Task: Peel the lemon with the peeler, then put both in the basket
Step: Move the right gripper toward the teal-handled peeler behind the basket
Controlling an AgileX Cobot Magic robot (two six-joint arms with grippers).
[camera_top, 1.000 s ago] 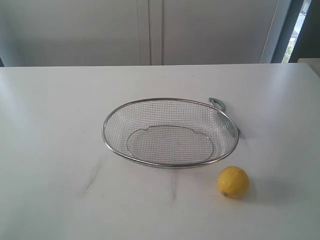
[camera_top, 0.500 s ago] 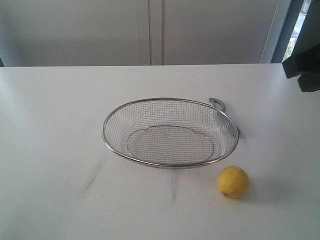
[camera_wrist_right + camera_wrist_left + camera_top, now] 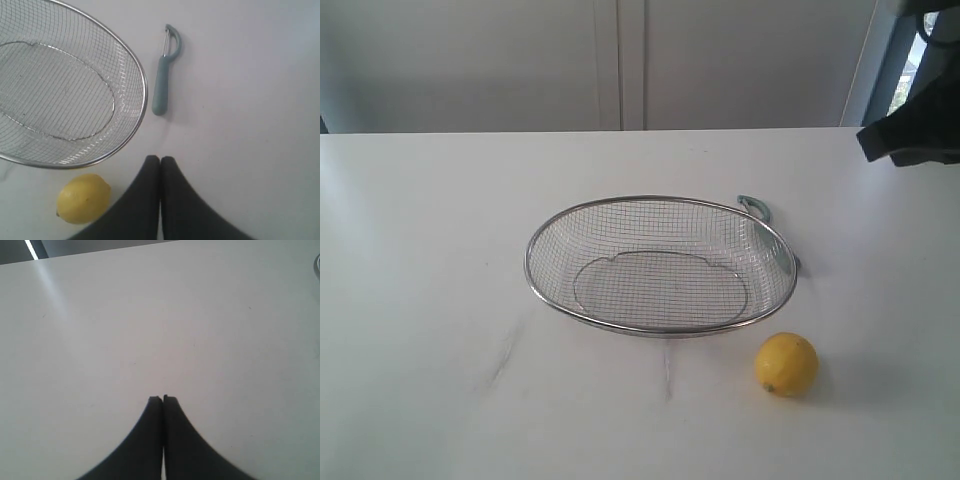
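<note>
The right arm [image 3: 912,130], absent a second ago, now looms dark at the exterior view's right edge, lower than half a second back. The basket [image 3: 660,198], lemon [image 3: 786,363] and peeler [image 3: 161,87] have not budged. The peeler lies flat on the table [image 3: 420,250] just beside the basket's right rim, its long axis running along that rim and its hooked head pointing away from the lemon. The right gripper [image 3: 160,159] and left gripper [image 3: 163,398] are both pressed closed, holding nothing.
</note>
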